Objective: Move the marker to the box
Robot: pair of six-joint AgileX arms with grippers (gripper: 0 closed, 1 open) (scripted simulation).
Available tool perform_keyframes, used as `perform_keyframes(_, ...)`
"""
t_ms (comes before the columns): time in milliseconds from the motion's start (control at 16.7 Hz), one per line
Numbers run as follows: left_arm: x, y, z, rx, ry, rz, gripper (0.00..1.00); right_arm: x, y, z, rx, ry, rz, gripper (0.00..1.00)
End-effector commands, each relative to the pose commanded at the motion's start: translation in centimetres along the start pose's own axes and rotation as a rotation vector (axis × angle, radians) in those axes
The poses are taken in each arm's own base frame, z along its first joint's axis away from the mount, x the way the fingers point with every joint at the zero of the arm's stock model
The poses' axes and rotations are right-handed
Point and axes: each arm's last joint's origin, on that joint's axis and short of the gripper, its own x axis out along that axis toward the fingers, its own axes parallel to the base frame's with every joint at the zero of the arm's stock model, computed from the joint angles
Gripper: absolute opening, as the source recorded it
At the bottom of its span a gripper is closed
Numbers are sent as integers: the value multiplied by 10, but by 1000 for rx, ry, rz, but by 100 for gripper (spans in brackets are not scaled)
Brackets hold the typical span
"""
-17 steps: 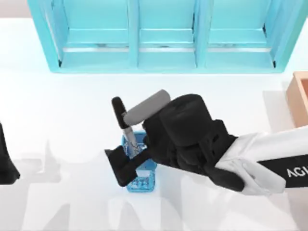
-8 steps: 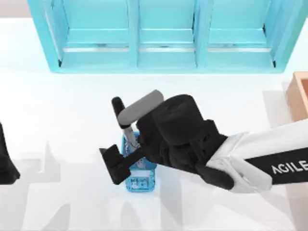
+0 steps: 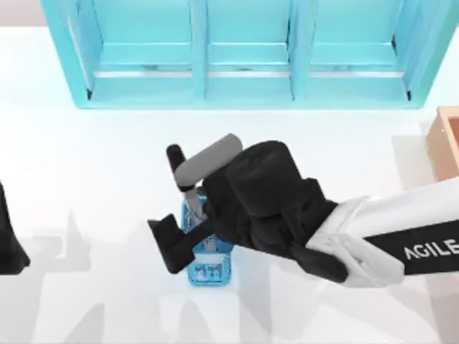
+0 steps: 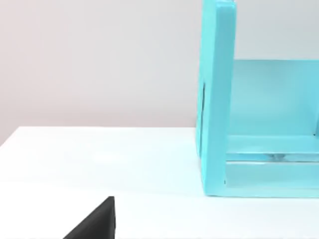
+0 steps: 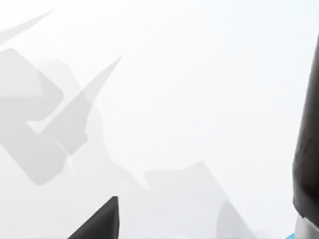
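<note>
The marker stands tilted in a small blue mesh cup at the middle of the table, its black cap sticking out toward the shelf. My right gripper hangs open over the cup, at the marker's barrel; one black finger shows left of the cup, the other is hidden under the wrist. In the right wrist view the marker's cap is at the picture's edge, apart from the one finger that shows. The tan box sits at the table's right edge, partly cut off. My left gripper is parked at the left edge.
A large cyan shelf unit spans the back of the table, and its side wall rises in the left wrist view. White tabletop lies between the cup and the box.
My right gripper shifted a little left over the cup, then stayed almost still. The marker and cup have stayed in place.
</note>
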Motion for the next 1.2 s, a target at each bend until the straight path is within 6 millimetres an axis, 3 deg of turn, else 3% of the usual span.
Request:
perform_keyframes(180,0,0,0,0,0,0,100,0,0,0,0,0,0,2)
perform_keyframes(240,0,0,0,0,0,0,100,0,0,0,0,0,0,0)
perform_keyframes(840,0,0,0,0,0,0,100,-4,-2,5,2,-5,6,0)
perform_keyframes(1020,0,0,0,0,0,0,100,-25,-17,24,1,1,11,0)
perform_keyframes(1200,0,0,0,0,0,0,100,-70,-39,52,2,8,12,0)
